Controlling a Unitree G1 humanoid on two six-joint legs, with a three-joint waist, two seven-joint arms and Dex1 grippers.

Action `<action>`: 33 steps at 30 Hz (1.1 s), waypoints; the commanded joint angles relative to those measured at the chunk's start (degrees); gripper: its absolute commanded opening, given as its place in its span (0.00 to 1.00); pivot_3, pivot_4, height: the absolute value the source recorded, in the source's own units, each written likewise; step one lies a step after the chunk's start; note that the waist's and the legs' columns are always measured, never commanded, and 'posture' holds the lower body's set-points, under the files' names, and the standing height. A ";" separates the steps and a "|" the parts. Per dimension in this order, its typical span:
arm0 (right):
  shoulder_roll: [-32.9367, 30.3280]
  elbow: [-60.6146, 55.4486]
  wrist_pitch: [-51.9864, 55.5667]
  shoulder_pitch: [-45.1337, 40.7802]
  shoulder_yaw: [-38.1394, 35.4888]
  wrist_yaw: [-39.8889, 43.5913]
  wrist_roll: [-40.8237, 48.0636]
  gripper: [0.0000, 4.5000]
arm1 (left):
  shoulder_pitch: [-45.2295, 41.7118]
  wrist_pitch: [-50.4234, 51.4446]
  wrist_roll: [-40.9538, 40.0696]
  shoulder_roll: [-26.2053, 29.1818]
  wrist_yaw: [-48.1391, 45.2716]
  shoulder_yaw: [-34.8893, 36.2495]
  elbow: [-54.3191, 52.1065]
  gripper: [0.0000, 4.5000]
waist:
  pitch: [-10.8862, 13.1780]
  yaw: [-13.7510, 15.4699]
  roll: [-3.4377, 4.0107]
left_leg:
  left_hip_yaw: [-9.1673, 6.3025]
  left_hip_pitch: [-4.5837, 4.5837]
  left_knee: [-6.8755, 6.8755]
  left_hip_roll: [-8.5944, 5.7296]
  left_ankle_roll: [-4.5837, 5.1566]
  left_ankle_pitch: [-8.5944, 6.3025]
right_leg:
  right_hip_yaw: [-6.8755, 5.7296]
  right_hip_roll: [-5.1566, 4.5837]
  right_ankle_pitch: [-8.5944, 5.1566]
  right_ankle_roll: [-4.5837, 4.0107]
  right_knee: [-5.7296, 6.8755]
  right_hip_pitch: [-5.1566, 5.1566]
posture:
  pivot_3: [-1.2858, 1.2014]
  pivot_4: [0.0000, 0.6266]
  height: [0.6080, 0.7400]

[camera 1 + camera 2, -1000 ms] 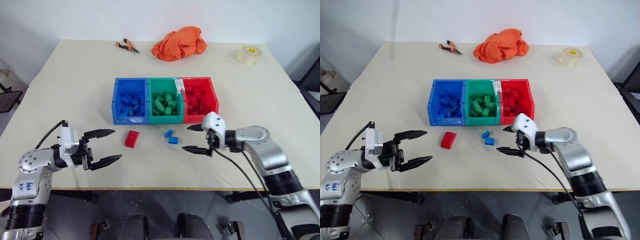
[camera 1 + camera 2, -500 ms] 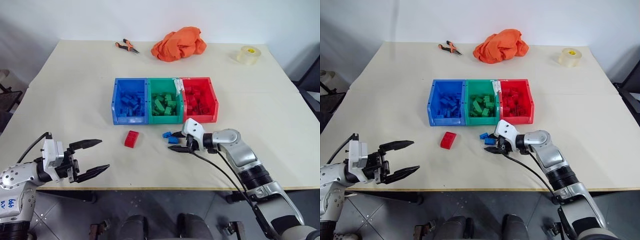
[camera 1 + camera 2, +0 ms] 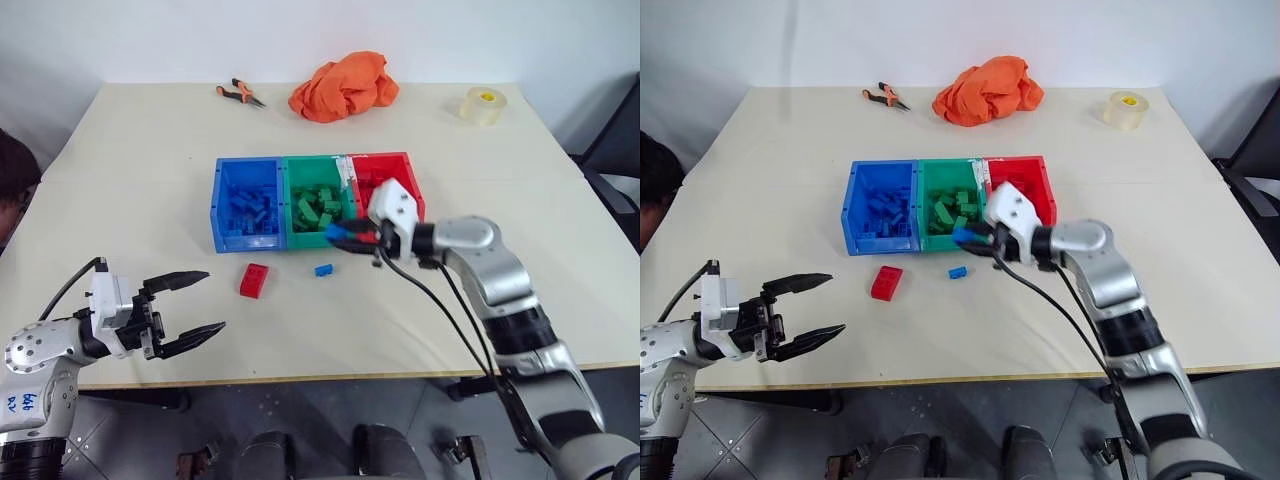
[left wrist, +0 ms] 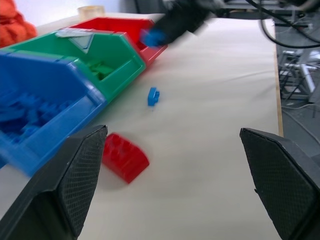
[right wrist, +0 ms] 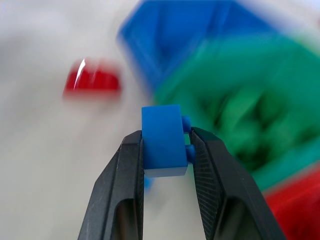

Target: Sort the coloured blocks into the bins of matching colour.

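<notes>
My right gripper (image 3: 341,238) is shut on a small blue block (image 5: 162,147) and holds it in the air by the front wall of the green bin (image 3: 312,161). Another blue block (image 3: 323,270) and a red block (image 3: 253,280) lie on the table in front of the bins. The blue bin (image 3: 243,241), the green bin and the red bin (image 3: 386,157) stand joined in a row, each holding several blocks of its own colour. My left gripper (image 3: 196,304) hovers open near the table's front left edge, holding nothing.
At the back of the table lie an orange cloth (image 3: 342,85), pliers (image 3: 236,93) and a clear tape roll (image 3: 480,104). A person's head (image 3: 12,180) shows at the left edge.
My right gripper closed on one of the two blue blocks and lifted it up toward the bins. The other blue block stayed on the table. The camera view shifted.
</notes>
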 commanded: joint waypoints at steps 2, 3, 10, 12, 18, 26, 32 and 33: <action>6.93 12.95 -7.04 -8.67 0.59 -2.38 -1.75 0.21 | -0.02 -0.08 -0.90 -0.42 0.76 0.20 -2.59 1.00 | -0.01 -0.15 -0.01 | -0.03 0.02 0.00 -0.03 0.00 0.00 | -0.01 -0.01 0.00 0.00 0.24 -0.08 | 0.52 0.24 1.00; 8.74 16.96 -8.71 -10.91 0.86 -3.21 -2.63 0.21 | 0.19 -0.06 -0.89 -0.53 0.94 0.18 -2.99 1.00 | 0.00 -0.20 -0.01 | -0.03 0.02 0.00 -0.03 0.00 0.00 | 0.00 -0.01 0.00 0.00 0.25 -0.07 | 0.52 0.24 1.00; 20.70 41.51 -21.31 -23.49 -0.23 -8.19 -5.71 0.21 | 2.59 0.05 -0.88 -1.45 2.47 0.31 -6.24 1.00 | 0.00 -0.83 -0.01 | -0.14 0.01 0.03 -0.06 0.00 0.00 | 0.05 0.01 0.00 0.00 0.41 -0.10 | 0.52 0.24 1.00; 22.88 46.93 -23.85 -25.93 -0.59 -10.58 -6.79 0.29 | 3.17 -0.02 -0.81 -1.68 2.89 0.27 -6.83 1.00 | 0.00 -1.13 0.00 | -0.22 0.00 0.02 -0.06 -0.01 0.00 | 0.07 0.01 0.00 -0.01 0.44 -0.10 | 0.52 0.24 1.00; 24.20 53.77 -28.90 -28.28 -1.05 -12.20 -9.11 0.72 | 4.40 -0.28 -0.90 -2.13 3.86 0.48 -7.93 1.00 | 0.01 -1.20 0.01 | -0.35 -0.01 0.02 -0.08 -0.04 0.00 | 0.50 0.04 -0.01 -0.02 0.48 -0.08 | 0.52 0.24 1.00; 17.73 44.69 -30.46 -23.05 -3.07 -0.80 -6.10 0.99 | 4.79 -0.08 -0.83 -2.76 4.99 -0.02 -8.72 1.00 | 0.00 -1.11 -0.01 | -0.34 -0.02 0.00 -0.08 -0.07 -0.01 | 0.70 0.06 -0.01 -0.03 0.45 -0.09 | 0.52 0.24 1.00; 5.10 20.32 -22.58 -6.17 -2.72 16.52 0.49 0.99 | 4.37 -0.34 -0.12 -3.78 6.48 -0.84 -8.62 1.00 | -0.05 -0.73 -0.09 | -0.49 -0.03 0.01 -0.09 -0.05 -0.02 | 0.75 -0.04 0.00 -0.03 0.36 0.03 | 0.52 0.24 1.00; 2.61 16.83 -21.53 -3.49 -3.02 18.76 1.67 0.99 | 4.34 -0.41 -0.04 -3.94 6.69 -0.90 -8.58 1.00 | -0.03 -0.35 -0.07 | -0.52 -0.03 0.01 -0.09 -0.04 -0.02 | 0.74 -0.05 0.00 -0.03 0.35 0.05 | 0.52 0.24 1.00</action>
